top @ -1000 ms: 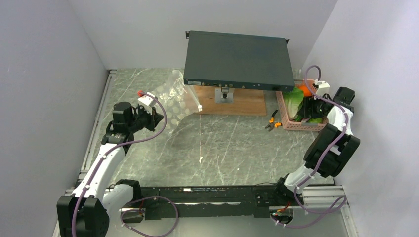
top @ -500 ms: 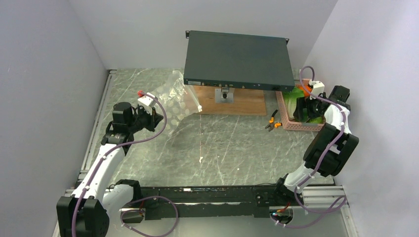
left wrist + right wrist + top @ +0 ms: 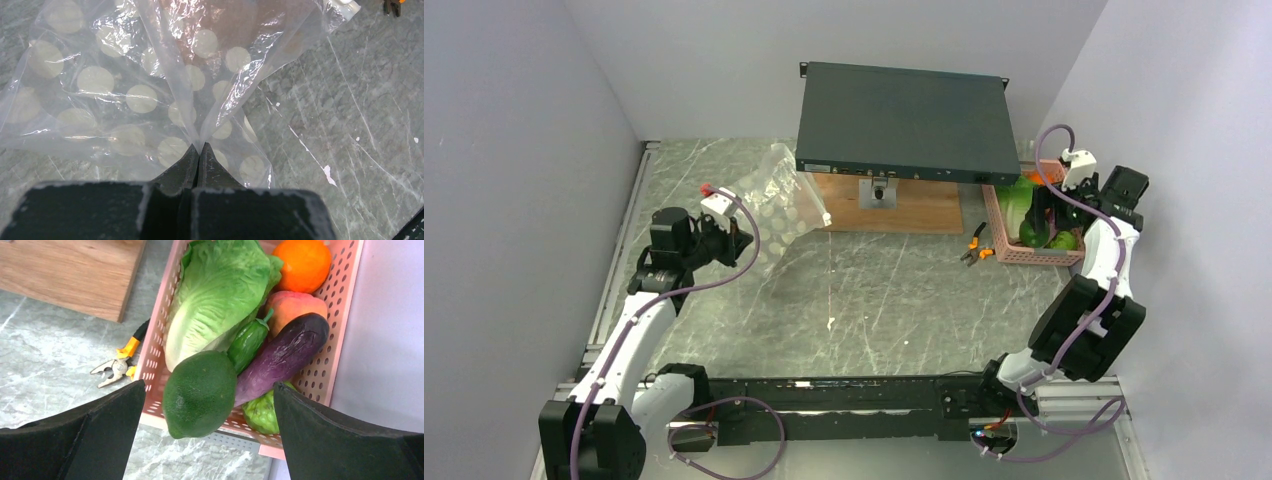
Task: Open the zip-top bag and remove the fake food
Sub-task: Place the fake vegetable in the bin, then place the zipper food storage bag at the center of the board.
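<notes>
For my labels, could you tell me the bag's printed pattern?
Clear zip-top bag with rows of whitish dots; left wrist view best.

Dotted zip-top bag [image 3: 125,95] between closed fingers [image 3: 182,167]

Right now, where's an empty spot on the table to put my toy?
The bare middle of the marble table, between the zip-top bag and the pliers, in front of the wooden board. The pink basket is crammed with fake food.
</notes>
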